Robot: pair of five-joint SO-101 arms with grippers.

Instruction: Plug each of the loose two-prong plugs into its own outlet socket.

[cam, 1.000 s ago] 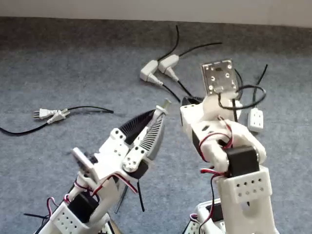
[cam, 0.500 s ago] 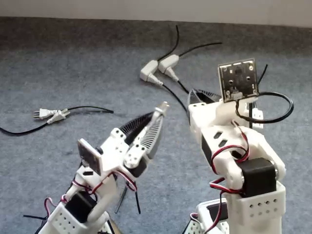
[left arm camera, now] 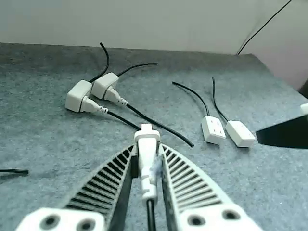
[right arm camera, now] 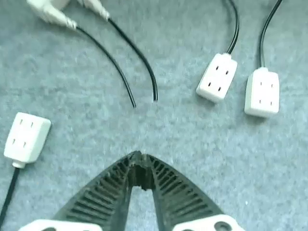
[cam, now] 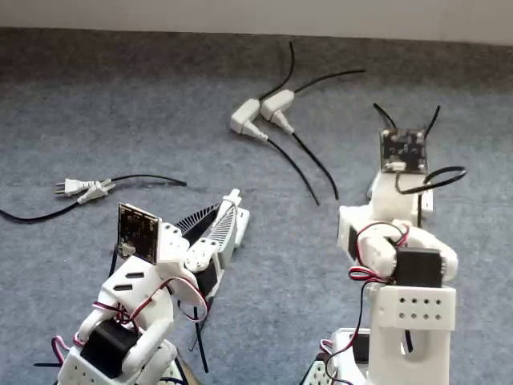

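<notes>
My left gripper [left arm camera: 146, 147] is shut on a white two-prong plug [left arm camera: 147, 163], prongs pointing away, held low over the carpet near the middle [cam: 233, 196]. Two more loose plugs lie at the far left on their black cords. Two white outlet sockets [left arm camera: 213, 129] [left arm camera: 239, 133] lie side by side farther right, faces up. My right gripper [right arm camera: 139, 161] is shut with nothing in it, hovering just short of those sockets [right arm camera: 217, 77] [right arm camera: 262, 92]. A third socket [right arm camera: 26, 136] lies off to its side. The right arm [cam: 397, 257] hides the sockets in the high view.
Two white sockets with plugs in them [cam: 260, 112] lie at the back centre, their black cords trailing toward the middle [cam: 300, 164]. Grey carpet [cam: 160, 120] covers the table. Open carpet lies between the two arms.
My left arm has drawn back and lowered, keeping the plug in its grip. The right arm swung from the centre to the right side, toward the sockets.
</notes>
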